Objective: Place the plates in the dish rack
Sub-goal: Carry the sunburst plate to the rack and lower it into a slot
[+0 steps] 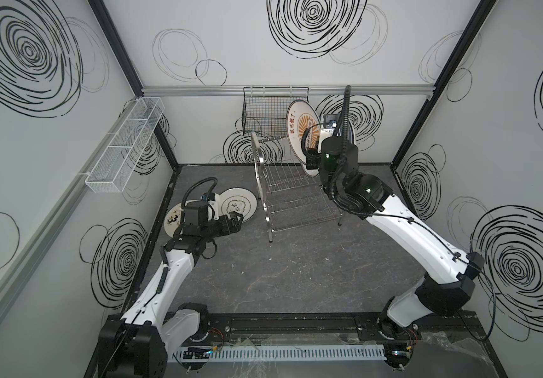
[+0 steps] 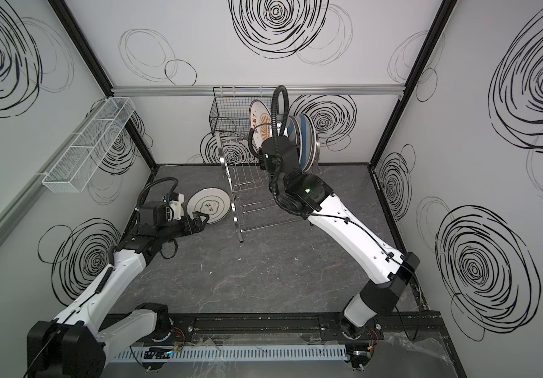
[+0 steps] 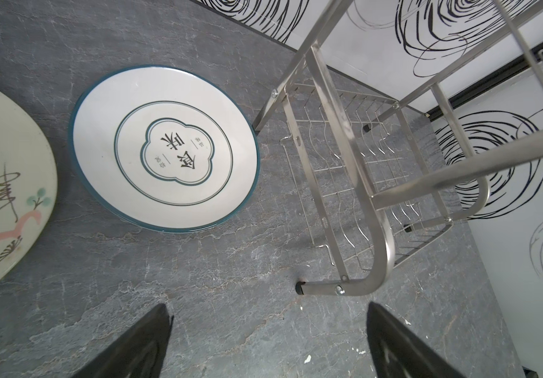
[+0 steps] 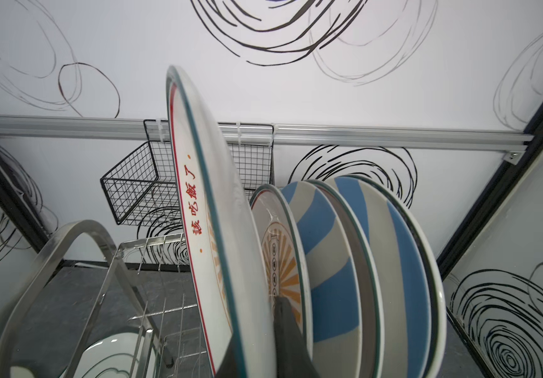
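My right gripper [image 4: 257, 333] is shut on the rim of an upright orange sunburst plate [image 4: 204, 196] with red characters, over the upper tier of the steel dish rack [image 1: 283, 183]. Beside it, another sunburst plate [image 4: 280, 248] and two blue-and-white striped plates [image 4: 329, 245] stand in the rack. The held plate's lower rim is hidden. A green-rimmed white plate [image 3: 165, 147] and a cream printed plate [image 3: 1, 183] lie flat on the table left of the rack. My left gripper [image 3: 267, 306] hovers open and empty above the table, near the rack's front foot.
A black wire-grid basket [image 1: 263, 111] hangs on the back wall just behind the rack. A long white mesh basket [image 1: 126, 147] hangs on the left wall. The rack's lower tier [image 3: 361, 170] holds nothing. Enclosure walls close in on three sides.
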